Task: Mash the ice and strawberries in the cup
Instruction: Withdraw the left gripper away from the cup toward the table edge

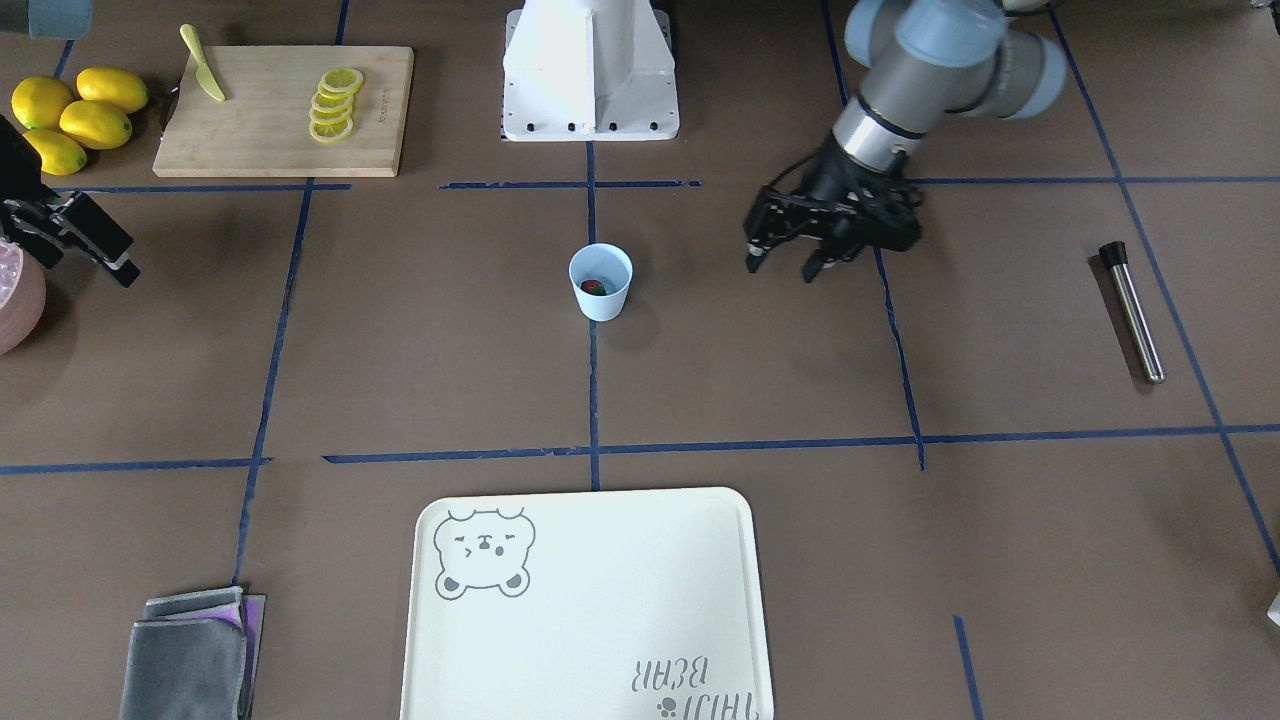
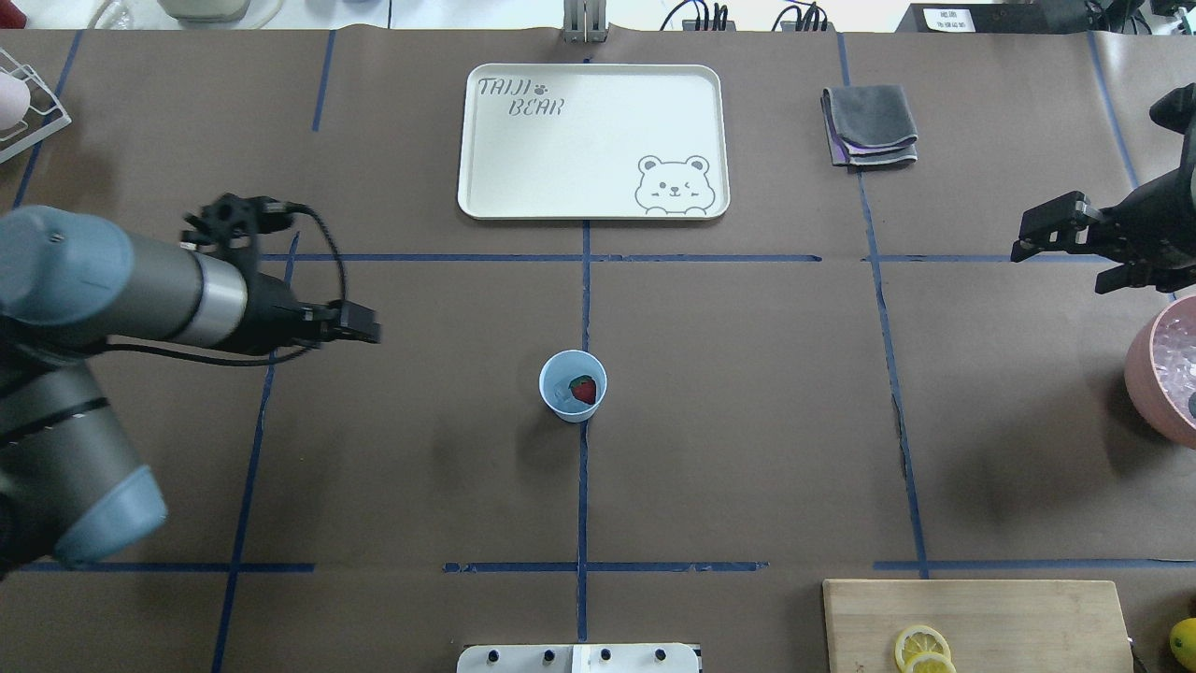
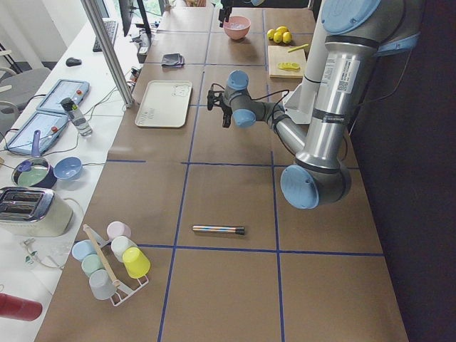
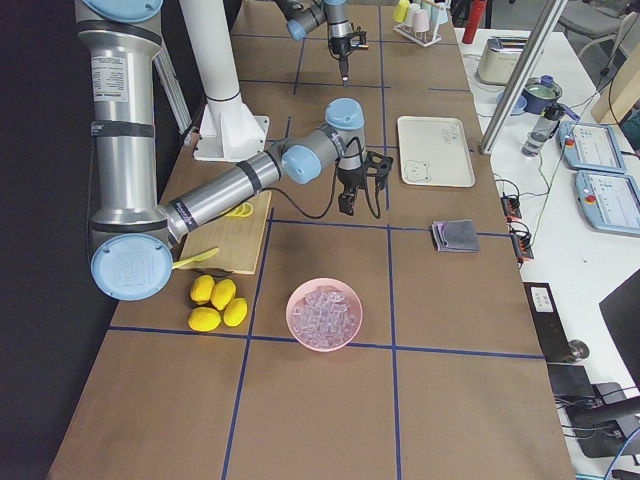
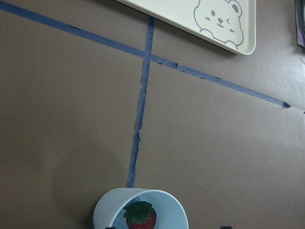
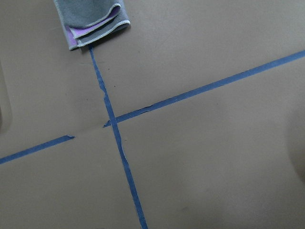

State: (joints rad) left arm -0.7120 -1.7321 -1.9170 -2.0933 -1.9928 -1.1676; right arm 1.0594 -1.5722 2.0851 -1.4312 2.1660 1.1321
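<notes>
light: bright, even, from overhead | shadows: soft, faint patch beside the cup on the table | glare: white robot base washed out | focus: sharp, but left arm motion-blurred in the front and top views

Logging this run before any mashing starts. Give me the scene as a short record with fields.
cup: upright, at the table's centre, on the tape line
strawberry: inside the cup
ice: heaped in the pink bowl; whether any is in the cup cannot be told
metal rod: lying flat on the table, not held
left gripper: open, empty, beside the cup and apart from it
right gripper: open, empty, near the pink bowl
mashing: not begun
</notes>
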